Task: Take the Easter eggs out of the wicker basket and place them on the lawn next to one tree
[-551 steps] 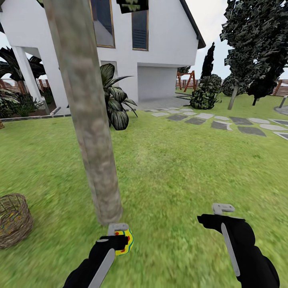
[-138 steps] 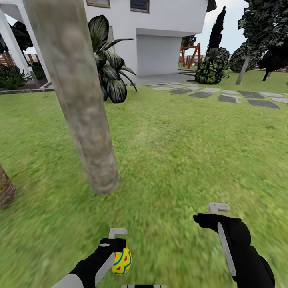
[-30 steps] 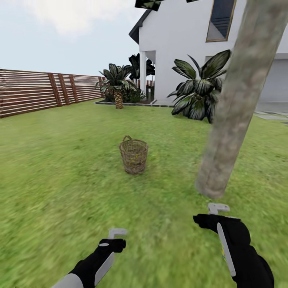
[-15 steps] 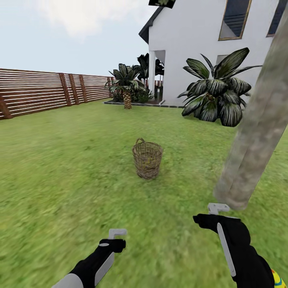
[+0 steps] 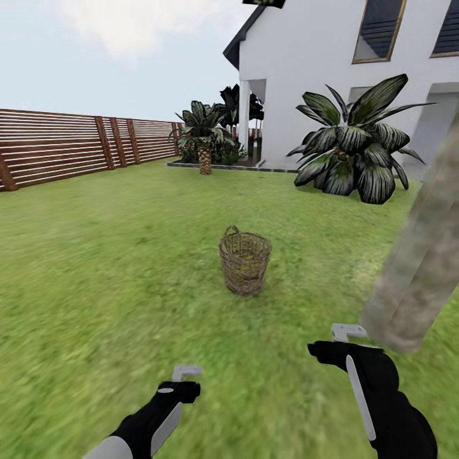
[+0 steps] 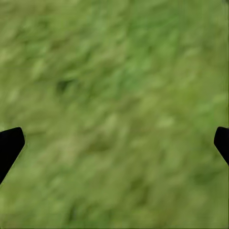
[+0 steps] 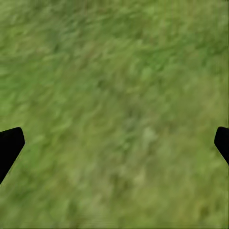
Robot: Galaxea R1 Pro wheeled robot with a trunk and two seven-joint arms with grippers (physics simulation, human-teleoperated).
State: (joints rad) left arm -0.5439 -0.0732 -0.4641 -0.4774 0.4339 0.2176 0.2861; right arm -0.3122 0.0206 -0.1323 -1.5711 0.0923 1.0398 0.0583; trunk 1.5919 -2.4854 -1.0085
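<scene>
A: Jaws?
B: Left gripper [image 6: 114, 143] and right gripper [image 7: 114, 143] both spread wide, empty, over the lawn [image 5: 95, 255].
A: Basket?
B: The wicker basket [image 5: 245, 261] stands upright at twelve o'clock; tree [image 5: 417, 274] at two

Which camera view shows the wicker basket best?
The head view: the wicker basket stands upright and whole on the lawn, ahead of both arms. The two wrist views give nothing of it; each looks down at blurred grass between open fingertips.
</scene>
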